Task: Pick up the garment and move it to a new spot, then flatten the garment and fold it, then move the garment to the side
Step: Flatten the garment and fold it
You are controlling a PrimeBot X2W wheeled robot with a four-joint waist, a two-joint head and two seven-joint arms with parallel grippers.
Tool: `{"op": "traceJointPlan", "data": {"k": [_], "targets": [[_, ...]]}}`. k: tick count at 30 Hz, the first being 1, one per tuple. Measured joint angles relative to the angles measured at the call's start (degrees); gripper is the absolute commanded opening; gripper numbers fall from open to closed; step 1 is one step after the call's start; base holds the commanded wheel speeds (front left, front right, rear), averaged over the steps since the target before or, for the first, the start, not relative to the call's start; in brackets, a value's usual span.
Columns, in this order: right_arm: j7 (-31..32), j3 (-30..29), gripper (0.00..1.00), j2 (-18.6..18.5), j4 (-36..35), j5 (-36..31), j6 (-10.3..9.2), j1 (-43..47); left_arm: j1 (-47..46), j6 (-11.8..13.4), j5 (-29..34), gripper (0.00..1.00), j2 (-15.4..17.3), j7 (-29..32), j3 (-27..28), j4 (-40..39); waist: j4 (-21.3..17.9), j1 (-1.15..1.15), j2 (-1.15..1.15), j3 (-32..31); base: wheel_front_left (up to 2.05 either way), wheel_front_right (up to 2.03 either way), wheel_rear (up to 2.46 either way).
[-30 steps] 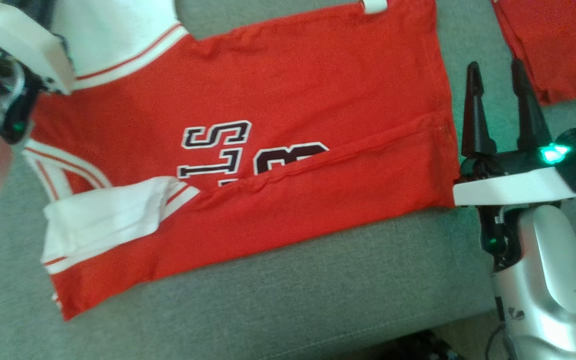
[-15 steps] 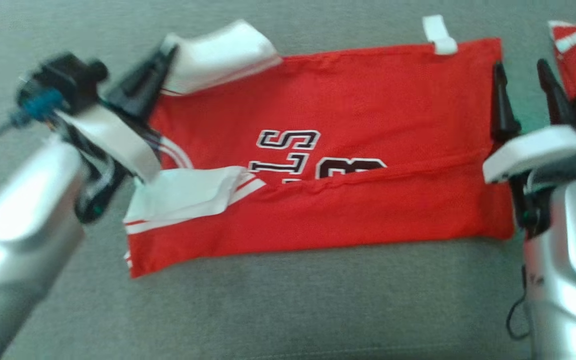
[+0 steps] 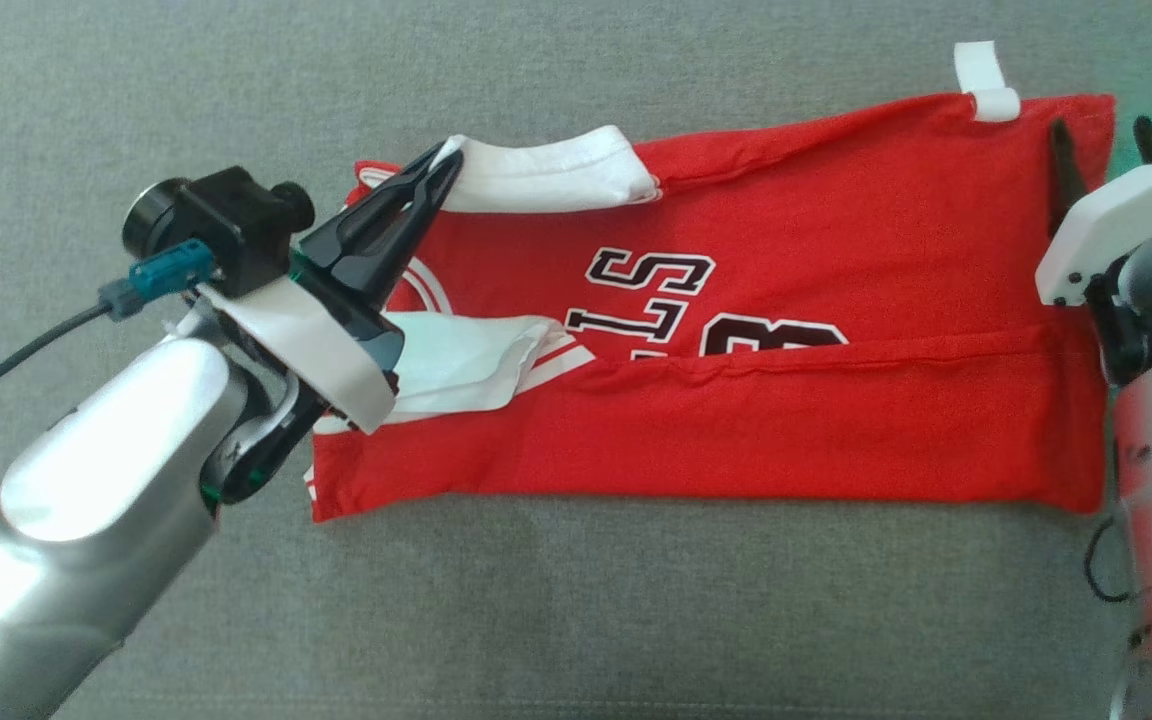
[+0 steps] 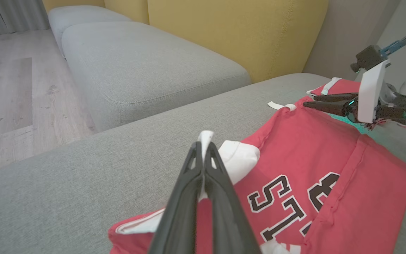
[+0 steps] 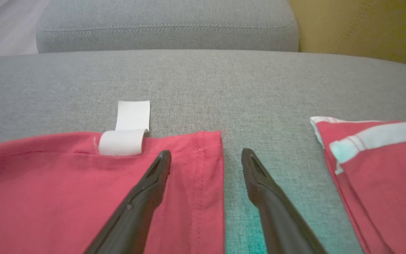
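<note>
The garment (image 3: pixel 736 430), a red jersey with white trim and dark lettering (image 3: pixel 651 295), lies spread across the grey sofa cushion (image 3: pixel 576 620), its long side running left to right. Its near strip is folded up over the body, hiding the lower part of the lettering, and a white sleeve (image 3: pixel 456 360) lies folded on top at the near left.

The left tool (image 3: pixel 441 165) is clenched on the garment's far-left corner, where a white-trimmed edge (image 3: pixel 546 175) is turned over onto the red cloth. In the left wrist view a sliver of white fabric pokes out between the pressed-together fingertips (image 4: pixel 208 155).

The right tool (image 5: pixel 205 152) is released, with its jaws spread wide at the garment's far-right corner. One finger lies over the red hem and the other over bare cushion, so the pair straddles the right edge. I cannot tell whether either finger touches the cloth. A white label (image 5: pixel 125 141) loops off the far edge just left of that tool.

A second red garment (image 5: pixel 382 165) with white stripes lies to the right, apart from the first. A yellow backrest (image 4: pixel 224 35) rises beyond the cushion.
</note>
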Motion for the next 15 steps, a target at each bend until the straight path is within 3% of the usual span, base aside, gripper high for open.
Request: {"op": "traceJointPlan", "data": {"k": [10, 11, 12, 15], "targets": [[-1.18, 1.04, 1.00, -2.70, 8.81, -3.86, 0.00, -7.39, -0.26, 0.07, 0.01, 0.00, 0.16, 0.45, 0.01, -2.04, 0.69, 0.00, 0.00, 2.97, 0.00, 0.00, 0.00], [-1.37, 1.69, 0.38, -2.77, 9.70, -3.83, 0.00, -7.99, -0.34, 0.10, 0.00, 0.00, 0.18, 0.44, 0.07, -2.02, 0.70, 0.00, 0.00, 3.13, 0.00, 0.00, 0.00], [-1.81, 2.56, 0.00, -2.89, 10.42, -3.74, 0.00, -8.50, -0.43, 0.36, -0.01, 0.00, 0.19, 0.44, 0.25, -1.97, 0.66, 0.00, 0.00, 3.21, 0.00, 0.00, 0.00], [-2.88, 4.87, 0.00, -3.37, 12.77, -3.18, 0.00, -9.79, -0.95, 0.59, -0.86, 0.00, 0.33, 0.34, 1.62, -1.37, 0.35, 0.01, 0.00, 3.11, 0.00, 0.00, 0.00]]}}
